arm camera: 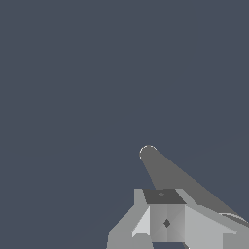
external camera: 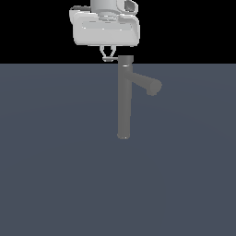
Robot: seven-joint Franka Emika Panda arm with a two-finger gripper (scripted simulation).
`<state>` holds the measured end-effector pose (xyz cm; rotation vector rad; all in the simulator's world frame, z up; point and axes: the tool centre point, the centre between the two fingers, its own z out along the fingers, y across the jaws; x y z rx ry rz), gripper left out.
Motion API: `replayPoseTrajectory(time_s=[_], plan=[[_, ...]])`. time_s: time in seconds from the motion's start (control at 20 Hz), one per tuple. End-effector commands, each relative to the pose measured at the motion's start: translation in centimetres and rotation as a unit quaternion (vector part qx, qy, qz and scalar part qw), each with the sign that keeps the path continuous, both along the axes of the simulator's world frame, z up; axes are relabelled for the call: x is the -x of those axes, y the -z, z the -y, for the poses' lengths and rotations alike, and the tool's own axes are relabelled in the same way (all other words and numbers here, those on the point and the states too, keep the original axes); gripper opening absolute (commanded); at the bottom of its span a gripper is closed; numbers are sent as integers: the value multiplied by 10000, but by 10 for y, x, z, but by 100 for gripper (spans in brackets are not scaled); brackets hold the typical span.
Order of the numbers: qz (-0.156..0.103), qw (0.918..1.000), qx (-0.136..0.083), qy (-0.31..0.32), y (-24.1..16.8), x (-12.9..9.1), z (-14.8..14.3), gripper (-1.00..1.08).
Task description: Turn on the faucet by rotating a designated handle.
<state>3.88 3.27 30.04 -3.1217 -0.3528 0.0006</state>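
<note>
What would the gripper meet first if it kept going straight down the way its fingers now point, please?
Probably the thin handle sticking out of the faucet cap: the gripper tips hang right at it, beside the column. Depth is unclear; if it misses, the grey floor is next.

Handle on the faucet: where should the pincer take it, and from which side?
Grip the handle near its free end, away from the cap, for leverage. It is a thin rod sticking out sideways from the top of the faucet toward the exterior view's left, opposite the thick spout. Come down from above, where the pincer hangs, fingers either side of the rod; whether they already touch it is unclear.
</note>
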Motion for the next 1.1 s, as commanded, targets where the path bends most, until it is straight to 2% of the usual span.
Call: replayPoseTrajectory(time_s=[0.0,0.75,0.85,1.05], plan=[[2,10000,0,-1,0,0,0,-100],[2,10000,0,-1,0,46,-2,-100],[47,10000,-1,-35,0,39,-6,-100],[35,10000,-1,-26,0,51,4,-100]])
